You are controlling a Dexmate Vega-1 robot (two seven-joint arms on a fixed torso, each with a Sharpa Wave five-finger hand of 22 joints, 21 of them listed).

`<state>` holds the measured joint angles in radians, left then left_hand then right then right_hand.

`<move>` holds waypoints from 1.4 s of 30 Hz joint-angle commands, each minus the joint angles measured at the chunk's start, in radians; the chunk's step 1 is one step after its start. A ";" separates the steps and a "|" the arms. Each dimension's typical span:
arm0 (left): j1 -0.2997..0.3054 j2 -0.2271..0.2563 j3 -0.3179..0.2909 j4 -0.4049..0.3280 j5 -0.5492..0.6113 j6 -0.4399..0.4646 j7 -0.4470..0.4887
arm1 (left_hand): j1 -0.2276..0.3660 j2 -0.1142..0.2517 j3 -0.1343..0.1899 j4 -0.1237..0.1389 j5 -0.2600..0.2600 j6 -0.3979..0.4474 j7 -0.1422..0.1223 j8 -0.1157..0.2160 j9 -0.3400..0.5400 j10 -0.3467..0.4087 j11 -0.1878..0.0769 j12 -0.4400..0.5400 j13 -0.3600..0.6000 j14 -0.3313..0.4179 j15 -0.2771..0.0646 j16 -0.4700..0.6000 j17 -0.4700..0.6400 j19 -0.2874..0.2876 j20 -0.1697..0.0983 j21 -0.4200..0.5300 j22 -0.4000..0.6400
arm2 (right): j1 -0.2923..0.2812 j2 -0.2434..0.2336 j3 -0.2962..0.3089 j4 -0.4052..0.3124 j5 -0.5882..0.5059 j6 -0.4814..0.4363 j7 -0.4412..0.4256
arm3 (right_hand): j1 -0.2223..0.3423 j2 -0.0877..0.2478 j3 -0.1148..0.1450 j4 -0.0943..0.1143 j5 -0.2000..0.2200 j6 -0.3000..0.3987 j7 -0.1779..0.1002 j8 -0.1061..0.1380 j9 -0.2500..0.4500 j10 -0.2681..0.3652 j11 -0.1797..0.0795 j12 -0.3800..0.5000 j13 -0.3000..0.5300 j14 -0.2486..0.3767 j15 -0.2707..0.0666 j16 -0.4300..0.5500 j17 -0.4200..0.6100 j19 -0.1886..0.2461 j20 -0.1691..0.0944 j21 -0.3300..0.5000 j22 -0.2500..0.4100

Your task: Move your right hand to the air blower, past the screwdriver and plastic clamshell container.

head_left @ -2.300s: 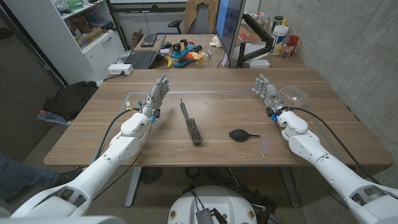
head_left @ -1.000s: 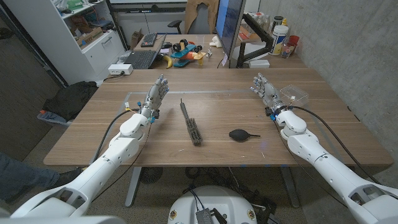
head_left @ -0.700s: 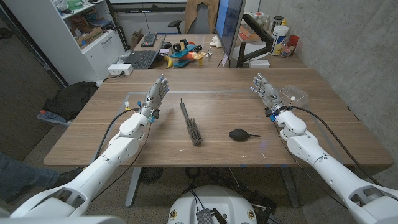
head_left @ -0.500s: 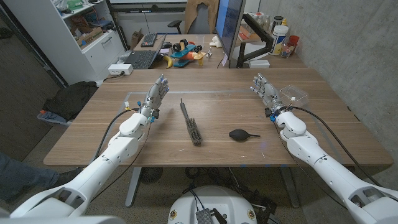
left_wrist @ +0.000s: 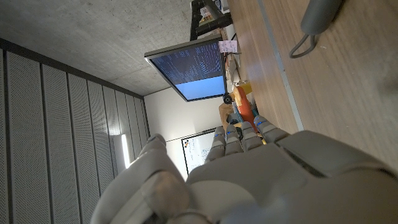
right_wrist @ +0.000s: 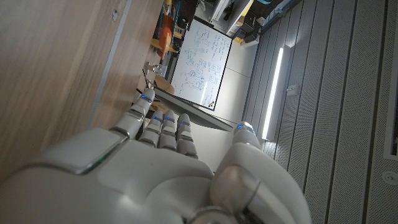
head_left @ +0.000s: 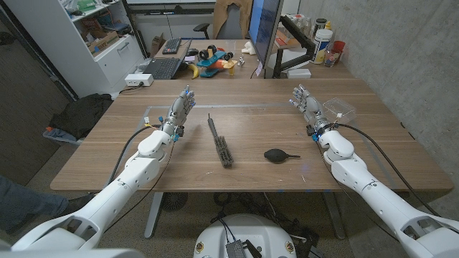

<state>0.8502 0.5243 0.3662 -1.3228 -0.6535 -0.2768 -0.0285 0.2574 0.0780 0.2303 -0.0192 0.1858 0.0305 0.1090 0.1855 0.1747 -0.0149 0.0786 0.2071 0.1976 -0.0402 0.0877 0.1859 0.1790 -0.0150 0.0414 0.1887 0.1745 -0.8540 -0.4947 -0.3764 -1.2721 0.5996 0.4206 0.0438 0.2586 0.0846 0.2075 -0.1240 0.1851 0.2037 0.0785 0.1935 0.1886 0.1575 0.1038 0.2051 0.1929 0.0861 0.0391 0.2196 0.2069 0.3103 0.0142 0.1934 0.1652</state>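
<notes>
In the head view the black air blower [head_left: 276,154] lies on the wooden table [head_left: 251,172] near its front middle, nozzle pointing right. A long dark screwdriver [head_left: 220,142] lies to its left, running front to back. The clear plastic clamshell container [head_left: 339,109] sits at the table's right. My right hand [head_left: 307,105] stands just left of the container, fingers apart and holding nothing, well behind and right of the blower. My left hand [head_left: 181,110] stands at the table's left with fingers extended, empty. The left wrist view shows the palm side of my left hand [left_wrist: 261,180]; the right wrist view, my right hand [right_wrist: 168,168].
A monitor [head_left: 263,32] on an arm stands behind the table's far edge, with bottles [head_left: 324,36] at the back right. A second desk behind holds a laptop [head_left: 163,68] and toys. A concrete wall runs along the right side.
My right hand has drifted very slightly; otherwise nothing has visibly moved.
</notes>
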 commanded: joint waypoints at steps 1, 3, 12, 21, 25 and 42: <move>-0.005 0.000 0.001 0.006 0.000 0.000 -0.005 | 0.008 0.007 0.002 -0.005 0.006 0.001 0.005 0.004 0.005 0.002 0.007 0.006 0.002 0.000 0.011 0.003 0.005 -0.003 0.008 0.006 0.002 | -0.003 0.002 0.004 0.013 -0.008 0.041 0.012 | 0.009 0.000 0.003 -0.002 0.006 0.006 -0.004 0.009 0.001 0.011 0.001 0.006 0.002 0.013 -0.001 0.004 0.005 0.011 0.002 0.008 0.005; -0.006 0.000 0.001 0.006 0.001 -0.001 -0.005 | 0.008 0.007 0.002 -0.005 0.006 0.001 0.006 0.004 0.005 0.002 0.006 0.006 0.002 0.000 0.011 0.003 0.005 -0.003 0.008 0.006 0.002 | -0.005 0.001 0.003 0.012 -0.010 0.044 0.012 | 0.009 0.000 0.003 -0.002 0.006 0.007 -0.005 0.009 0.001 0.013 -0.001 0.007 0.002 0.014 -0.001 0.005 0.005 0.012 0.003 0.008 0.005; -0.007 0.001 -0.001 0.009 -0.001 -0.002 -0.009 | 0.007 0.008 0.002 -0.006 0.005 0.002 0.003 0.004 0.005 0.003 0.004 0.007 0.002 0.000 0.010 0.003 0.005 -0.003 0.008 0.006 0.002 | -0.010 -0.003 0.004 0.008 -0.017 0.067 0.020 | 0.008 0.000 0.003 -0.002 0.007 0.010 -0.008 0.009 0.002 0.015 -0.005 0.007 0.003 0.022 -0.004 0.006 0.005 0.015 0.003 0.008 0.005; -0.009 0.005 -0.001 0.008 -0.001 -0.001 -0.014 | 0.007 0.008 0.002 -0.007 0.005 0.002 0.002 0.004 0.005 0.004 0.002 0.007 0.002 0.000 0.009 0.003 0.005 -0.004 0.009 0.006 0.002 | -0.030 -0.017 0.009 -0.012 -0.030 0.094 0.022 | 0.009 -0.004 0.003 -0.003 0.008 0.014 -0.010 0.010 0.002 0.022 -0.008 0.008 0.003 0.029 -0.005 0.007 0.004 0.018 0.004 0.007 0.004; -0.010 0.007 -0.001 0.006 0.000 0.001 -0.015 | 0.007 0.008 0.001 -0.007 0.005 0.003 0.003 0.004 0.005 0.004 0.003 0.007 0.002 0.000 0.010 0.003 0.005 -0.004 0.010 0.006 0.002 | -0.038 -0.023 0.011 -0.024 -0.035 0.100 0.019 | 0.009 -0.005 0.002 -0.004 0.008 0.015 -0.012 0.010 0.002 0.024 -0.008 0.008 0.003 0.029 -0.005 0.006 0.003 0.019 0.004 0.006 0.004; -0.016 0.015 0.004 -0.001 0.006 0.010 -0.019 | 0.006 0.009 0.001 -0.009 0.005 0.002 0.002 0.004 0.005 0.003 0.003 0.007 0.002 0.000 0.009 0.003 0.005 -0.005 0.011 0.006 0.003 | -0.072 -0.035 0.019 -0.060 -0.071 0.148 -0.005 | 0.010 -0.008 0.002 -0.005 0.011 0.028 -0.021 0.013 0.002 0.038 -0.015 0.011 0.004 0.039 -0.013 0.006 0.002 0.023 0.004 0.005 0.004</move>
<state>0.8379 0.5347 0.3665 -1.3186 -0.6533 -0.2760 -0.0434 0.2612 0.0819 0.2272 -0.0222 0.1858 0.0305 0.1089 0.1855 0.1746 -0.0148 0.0784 0.2118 0.1975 -0.0402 0.0877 0.1859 0.1789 -0.0204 0.0467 0.1887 0.1744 -0.8982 -0.5182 -0.3639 -1.3003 0.5505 0.5400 0.0529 0.2630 0.0802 0.2075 -0.1240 0.1888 0.2216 0.0606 0.2013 0.1882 0.1841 0.0875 0.2128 0.1928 0.1151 0.0243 0.2196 0.2068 0.3225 0.0197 0.1934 0.1651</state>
